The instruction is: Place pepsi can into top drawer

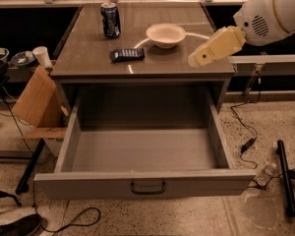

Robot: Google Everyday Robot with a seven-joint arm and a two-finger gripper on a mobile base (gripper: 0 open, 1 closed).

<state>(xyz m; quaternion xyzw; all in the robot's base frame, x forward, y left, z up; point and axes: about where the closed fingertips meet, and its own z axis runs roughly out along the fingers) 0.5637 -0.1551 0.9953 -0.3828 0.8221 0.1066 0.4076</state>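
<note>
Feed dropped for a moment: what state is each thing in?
pepsi can: upright on the cabinet top, ungrasped.
top drawer: pulled open, can not inside.
bowl: upright on the cabinet top.
snack packet: lying flat.
gripper: over the cabinet top's right edge, clear of the can.
</note>
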